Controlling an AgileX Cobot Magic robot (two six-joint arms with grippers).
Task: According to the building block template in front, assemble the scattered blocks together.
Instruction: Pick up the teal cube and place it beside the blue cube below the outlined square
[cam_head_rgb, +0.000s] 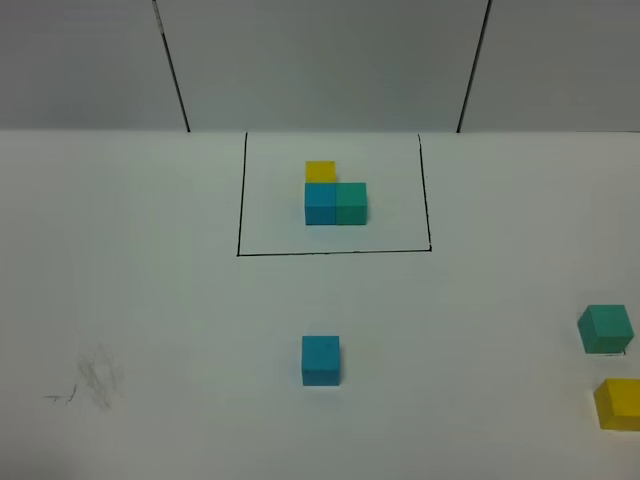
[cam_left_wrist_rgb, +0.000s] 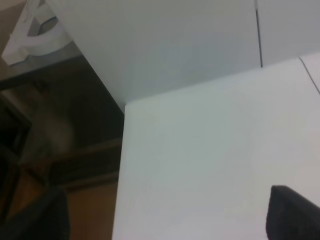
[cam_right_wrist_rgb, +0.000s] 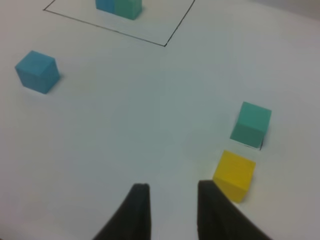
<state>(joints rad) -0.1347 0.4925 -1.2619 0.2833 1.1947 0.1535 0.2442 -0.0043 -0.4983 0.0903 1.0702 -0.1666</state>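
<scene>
In the exterior high view, the building block template (cam_head_rgb: 335, 195) is seen at the far middle of the table (cam_head_rgb: 150, 300), inside the black rectangle (cam_head_rgb: 240, 200): yellow behind blue, teal-green to blue's right. The sky-blue block (cam_head_rgb: 321, 360) is placed alone near the middle, in front of the template. The teal-green block (cam_head_rgb: 605, 329) and the yellow block (cam_head_rgb: 618, 404) are set close together at the far right edge. Neither arm is shown here. In the left wrist view, the left gripper (cam_left_wrist_rgb: 165, 210) is held released, its jaws wide, over a bare corner of the table, and no block is in sight. In the right wrist view, the right gripper (cam_right_wrist_rgb: 169, 200) is drawn in narrow and nothing is grasped. The yellow block (cam_right_wrist_rgb: 234, 175) lies just beside one fingertip, off the line between the jaws, with the teal-green one just beyond it. The right arm is therefore judged the nearer, but its jaws would first have to be released and shifted sideways over the yellow block.
</scene>
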